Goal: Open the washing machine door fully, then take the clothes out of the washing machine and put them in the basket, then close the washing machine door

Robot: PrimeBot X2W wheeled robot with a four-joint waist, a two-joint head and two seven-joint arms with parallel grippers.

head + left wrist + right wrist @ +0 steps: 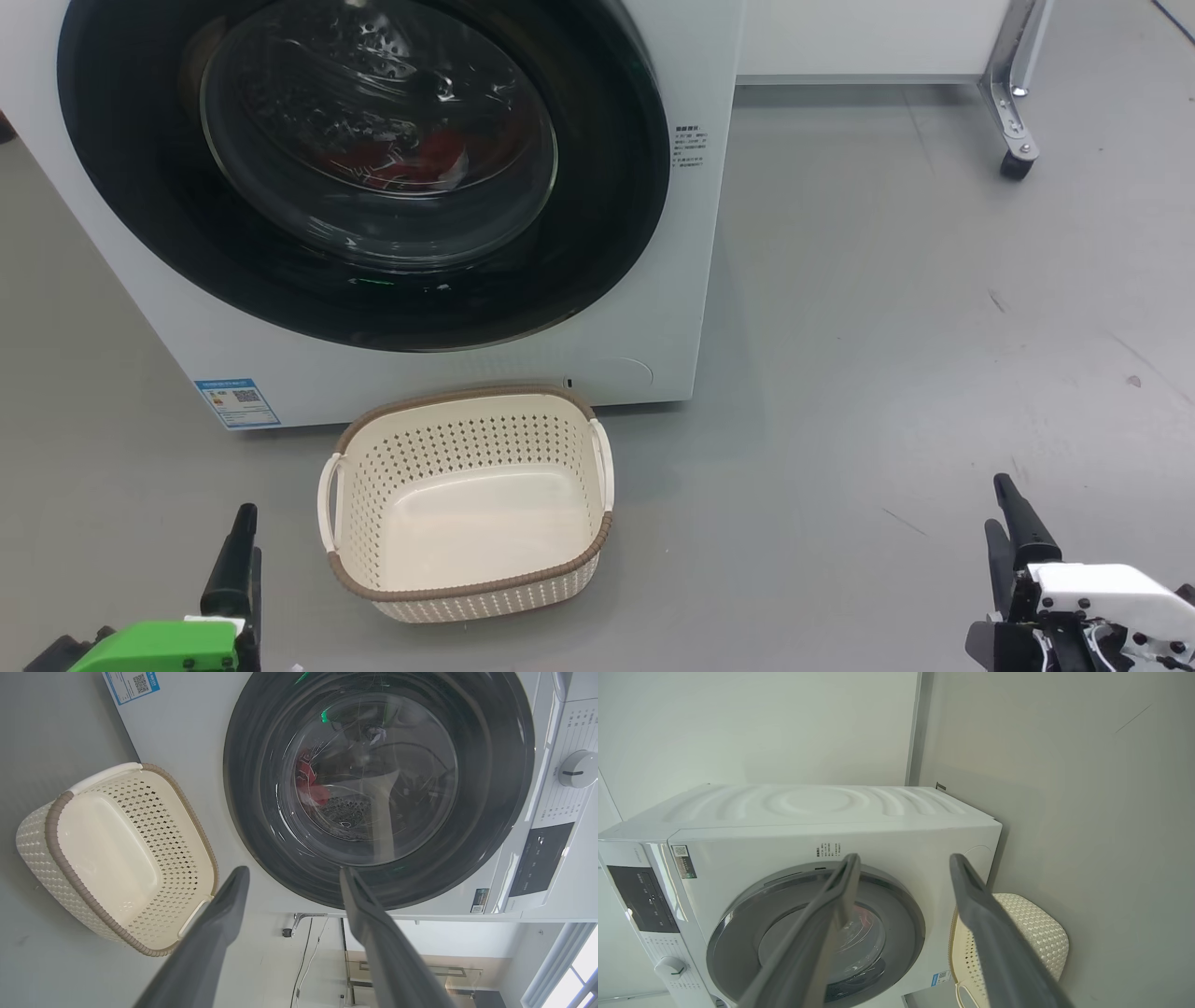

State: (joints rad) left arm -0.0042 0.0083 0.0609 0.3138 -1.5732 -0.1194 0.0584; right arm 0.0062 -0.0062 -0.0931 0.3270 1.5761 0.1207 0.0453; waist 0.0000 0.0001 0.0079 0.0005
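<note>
Here, glossy round door (closed), perforated basket

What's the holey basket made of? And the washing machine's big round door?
The basket looks like cream plastic: smooth, molded, with punched holes; its brown rim only imitates weaving. The washing machine door seems glossy black plastic around clear glass, judging by reflections.
</note>
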